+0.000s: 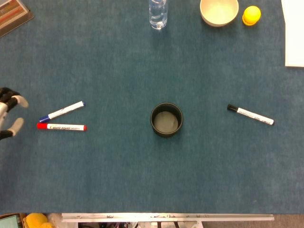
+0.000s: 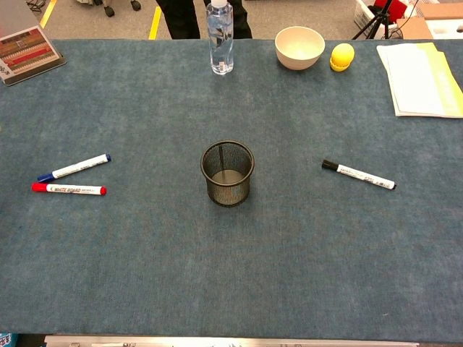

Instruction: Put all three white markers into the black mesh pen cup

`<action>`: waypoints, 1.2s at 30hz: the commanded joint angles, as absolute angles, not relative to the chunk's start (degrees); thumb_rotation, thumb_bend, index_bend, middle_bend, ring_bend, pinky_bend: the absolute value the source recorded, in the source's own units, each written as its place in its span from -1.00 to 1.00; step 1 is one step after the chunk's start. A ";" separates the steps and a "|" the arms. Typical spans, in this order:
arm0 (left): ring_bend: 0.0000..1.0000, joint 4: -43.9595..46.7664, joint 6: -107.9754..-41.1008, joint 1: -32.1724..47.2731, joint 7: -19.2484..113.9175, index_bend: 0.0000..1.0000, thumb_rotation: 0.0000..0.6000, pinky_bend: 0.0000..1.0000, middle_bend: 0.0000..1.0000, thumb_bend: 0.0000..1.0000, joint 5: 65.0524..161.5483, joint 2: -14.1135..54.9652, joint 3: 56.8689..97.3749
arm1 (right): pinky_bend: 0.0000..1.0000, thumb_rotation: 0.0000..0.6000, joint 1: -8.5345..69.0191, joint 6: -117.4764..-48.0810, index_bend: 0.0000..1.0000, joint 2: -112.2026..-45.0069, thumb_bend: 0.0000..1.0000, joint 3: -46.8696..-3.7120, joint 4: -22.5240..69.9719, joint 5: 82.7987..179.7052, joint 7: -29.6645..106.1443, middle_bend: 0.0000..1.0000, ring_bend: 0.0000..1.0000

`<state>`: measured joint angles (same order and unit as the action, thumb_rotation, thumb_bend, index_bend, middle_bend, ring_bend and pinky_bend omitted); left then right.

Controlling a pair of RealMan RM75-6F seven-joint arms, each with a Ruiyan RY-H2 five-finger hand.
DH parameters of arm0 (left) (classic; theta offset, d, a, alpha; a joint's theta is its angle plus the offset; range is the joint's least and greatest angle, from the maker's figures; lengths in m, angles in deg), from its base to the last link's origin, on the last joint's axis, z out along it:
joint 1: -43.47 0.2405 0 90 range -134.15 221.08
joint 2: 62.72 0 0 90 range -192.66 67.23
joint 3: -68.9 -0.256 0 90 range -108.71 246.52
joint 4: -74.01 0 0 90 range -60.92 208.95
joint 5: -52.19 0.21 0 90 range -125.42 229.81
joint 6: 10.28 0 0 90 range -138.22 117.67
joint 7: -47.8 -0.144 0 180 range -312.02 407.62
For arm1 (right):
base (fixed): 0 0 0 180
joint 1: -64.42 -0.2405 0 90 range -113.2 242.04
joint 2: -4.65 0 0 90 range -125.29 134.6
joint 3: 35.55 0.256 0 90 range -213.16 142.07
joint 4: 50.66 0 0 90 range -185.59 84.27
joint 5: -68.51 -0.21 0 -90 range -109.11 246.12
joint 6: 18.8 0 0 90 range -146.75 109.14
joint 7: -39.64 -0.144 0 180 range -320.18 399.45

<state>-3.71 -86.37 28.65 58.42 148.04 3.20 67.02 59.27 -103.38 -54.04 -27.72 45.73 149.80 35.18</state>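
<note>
The black mesh pen cup (image 1: pixel 166 119) (image 2: pixel 227 173) stands upright and empty at the middle of the blue mat. Two white markers lie to its left: one with blue caps (image 1: pixel 61 111) (image 2: pixel 74 167) and, just in front of it, one with red caps (image 1: pixel 61 127) (image 2: pixel 68 189). A third white marker with a black cap (image 1: pixel 250 114) (image 2: pixel 359 174) lies to the cup's right. My left hand (image 1: pixel 8 113) shows at the left edge of the head view, fingers apart, holding nothing, left of the two markers. The chest view does not show it. My right hand is out of sight.
Along the far edge stand a clear water bottle (image 1: pixel 158 13) (image 2: pixel 220 36), a cream bowl (image 1: pixel 219 11) (image 2: pixel 299 46) and a yellow ball (image 1: pixel 251 14) (image 2: pixel 341 56). Papers (image 2: pixel 422 78) lie at the far right, a box of coloured sticks (image 2: pixel 30 52) at the far left.
</note>
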 commanded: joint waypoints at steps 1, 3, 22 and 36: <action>-0.48 -3.07 -84.75 27.22 58.23 -0.19 1.00 -0.30 -0.28 -0.41 148.89 4.32 66.62 | 0.05 1.00 59.28 -103.38 0.05 -54.02 -0.45 -27.72 45.74 149.78 35.17 -0.05 -0.33; -0.48 -2.54 -83.76 26.45 58.29 -0.23 1.00 -0.30 -0.28 -0.46 149.07 5.12 66.49 | 0.05 1.00 59.30 -103.32 0.05 -53.99 -0.45 -27.75 45.74 149.70 35.22 -0.05 -0.33; -0.50 7.89 -75.56 20.53 58.40 -0.43 1.00 -0.30 -0.35 -0.53 146.84 14.96 66.36 | 0.05 1.00 59.37 -102.94 0.05 -54.16 -0.45 -27.76 45.57 148.90 35.58 -0.05 -0.33; -0.58 9.52 -71.89 19.02 56.25 -0.45 1.00 -0.37 -0.42 -0.53 145.00 16.71 65.21 | 0.05 1.00 59.08 -102.53 0.05 -54.61 -0.45 -27.63 45.27 148.54 35.93 -0.05 -0.33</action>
